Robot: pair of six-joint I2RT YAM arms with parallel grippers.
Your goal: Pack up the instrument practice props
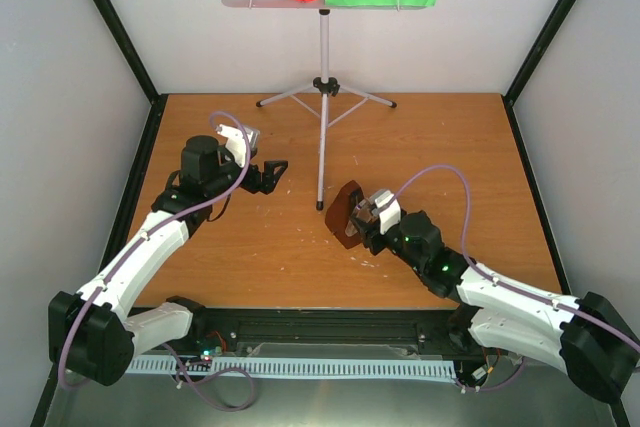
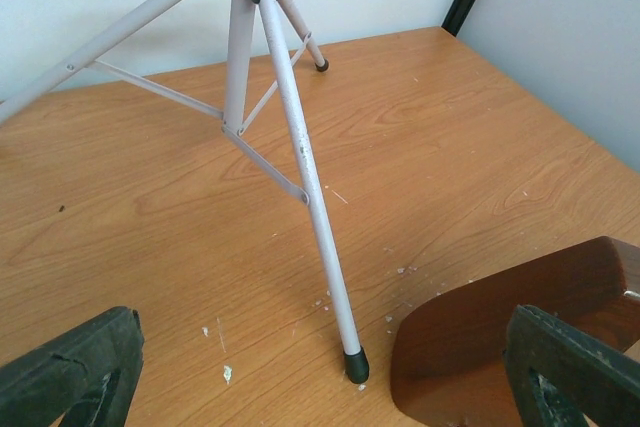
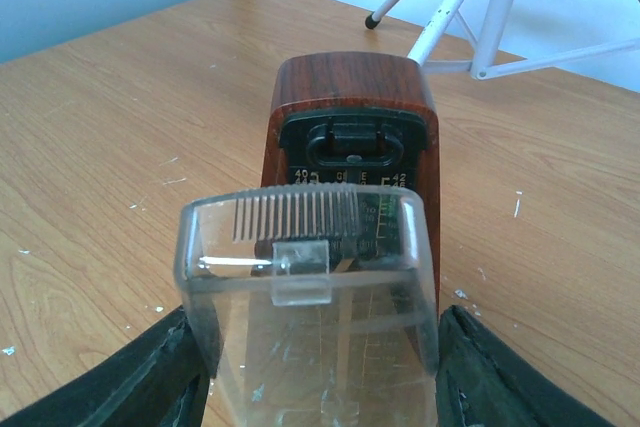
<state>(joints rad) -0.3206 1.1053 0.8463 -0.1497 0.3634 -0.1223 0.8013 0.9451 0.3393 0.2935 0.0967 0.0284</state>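
We see an orange-brown wooden table (image 1: 250, 247), scuffed with white flecks (image 2: 226, 374) — a silver tripod stand (image 1: 323, 87) stands on it, feet spread. Just beside its near foot (image 2: 355, 365) is a tilted dark-brown metronome (image 1: 346, 215) — whether it touches the wood, we cannot tell.

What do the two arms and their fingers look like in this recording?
Both the left arm and right arm have white link shells with black joint housings. A purple cable loops along each. The fingers are matte black; small green lights glow on the right arm.
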